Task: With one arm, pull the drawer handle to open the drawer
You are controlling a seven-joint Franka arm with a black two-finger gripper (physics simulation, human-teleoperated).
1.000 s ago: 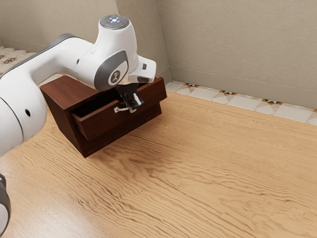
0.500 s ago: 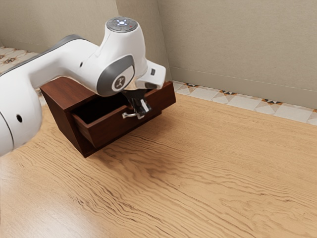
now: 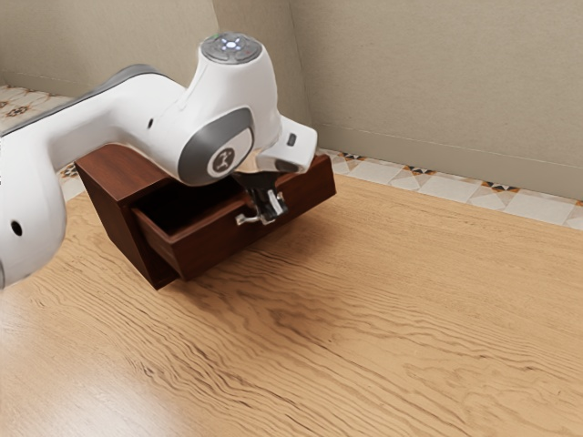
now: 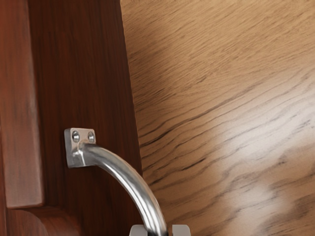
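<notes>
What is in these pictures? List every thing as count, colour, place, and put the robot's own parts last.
cabinet: one, dark red-brown wood, on the wooden surface at the exterior view's left
drawer: one, same red-brown wood, partly pulled out of the cabinet toward the exterior view's right, its dark inside showing
handle: one, silver metal, curved, screwed to the drawer's front
wooden surface: one, light oak grain, under the cabinet and across the foreground
tiled strip: one, pale patterned tiles, between the wooden surface and the wall
wall: beige, across the back
arm: one, white and grey, coming in from the exterior view's left over the cabinet
gripper: one, black, at the drawer's front, closed on the handle
</notes>
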